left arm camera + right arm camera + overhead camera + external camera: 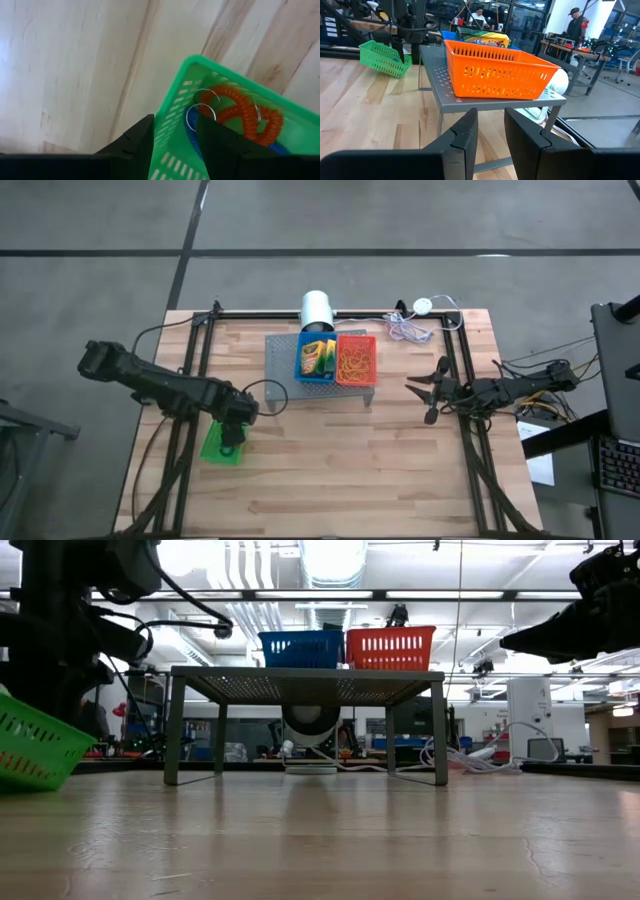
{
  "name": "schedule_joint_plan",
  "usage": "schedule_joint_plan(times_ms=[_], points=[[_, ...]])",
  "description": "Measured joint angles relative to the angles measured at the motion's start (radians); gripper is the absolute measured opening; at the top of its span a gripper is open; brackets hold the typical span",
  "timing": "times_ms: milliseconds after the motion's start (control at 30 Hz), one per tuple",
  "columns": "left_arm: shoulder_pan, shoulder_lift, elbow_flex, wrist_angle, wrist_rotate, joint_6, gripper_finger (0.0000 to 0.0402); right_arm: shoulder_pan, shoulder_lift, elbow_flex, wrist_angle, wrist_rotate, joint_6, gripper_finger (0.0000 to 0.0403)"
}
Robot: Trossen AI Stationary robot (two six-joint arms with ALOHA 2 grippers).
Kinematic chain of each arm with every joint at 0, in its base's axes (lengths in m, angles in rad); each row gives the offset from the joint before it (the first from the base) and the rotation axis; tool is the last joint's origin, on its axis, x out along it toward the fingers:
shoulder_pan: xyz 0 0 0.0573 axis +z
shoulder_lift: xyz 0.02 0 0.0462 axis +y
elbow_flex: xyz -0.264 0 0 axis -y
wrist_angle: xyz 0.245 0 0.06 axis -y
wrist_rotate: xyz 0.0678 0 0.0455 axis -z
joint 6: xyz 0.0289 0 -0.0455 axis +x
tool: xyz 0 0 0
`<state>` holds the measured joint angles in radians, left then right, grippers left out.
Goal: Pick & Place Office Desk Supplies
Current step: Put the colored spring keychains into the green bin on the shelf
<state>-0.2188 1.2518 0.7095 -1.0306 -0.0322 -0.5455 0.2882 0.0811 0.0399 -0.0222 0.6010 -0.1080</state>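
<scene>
Left gripper [236, 432] over the left part of the pale wooden plank counter [330, 470], fingers [132, 145] parted astride the wall of a green plastic mesh basket [222, 443], 1 finger outside and 1 inside. Basket tilted, 1 edge raised off the counter in the low view [35, 748]. Inside it, an orange-red coiled loop band [240, 107] with metal key rings, resting on a blue coiled band [192, 142] mostly hidden beneath.

At counter centre, a grey perforated metal stand [283, 358] carrying a blue plastic mesh basket [316, 357] and, touching it, a red-orange plastic mesh basket [357, 359]. Green-and-yellow crayon box [320, 356] lying in the blue basket. Thin tan rubber bands [355, 361] heaped in the red-orange basket.

Right gripper [428, 392] raised above the right part of the counter, well apart from the stand, fingers [465, 135] parted slightly and holding nothing.

White cylinder [317, 308] behind the stand; coiled white cable [408, 328] at the far right corner. People [576, 22] in the room beyond.
</scene>
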Motion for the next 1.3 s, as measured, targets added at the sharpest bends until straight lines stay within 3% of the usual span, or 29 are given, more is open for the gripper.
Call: schedule_joint_plan(times_ms=[300, 533, 700, 1300], points=[[0.0, -0.013, 0.053, -0.012, 0.023, 0.0, 0.0148, 0.0, 0.0, 0.0, 0.0, 0.0, 0.0, 0.0091], [0.0, -0.04, 0.069, -0.052, -0.015, 0.093, 0.0148, 0.0, 0.0, 0.0, 0.0, 0.0, 0.0, 0.0091], [0.005, -0.039, 0.045, -0.011, -0.045, 0.172, 0.0148, 0.0, 0.0, 0.0, 0.0, 0.0, 0.0, 0.0091], [0.01, -0.039, -0.068, 0.113, 0.041, 0.133, 0.0148, 0.0, 0.0, 0.0, 0.0, 0.0, 0.0, 0.0091]])
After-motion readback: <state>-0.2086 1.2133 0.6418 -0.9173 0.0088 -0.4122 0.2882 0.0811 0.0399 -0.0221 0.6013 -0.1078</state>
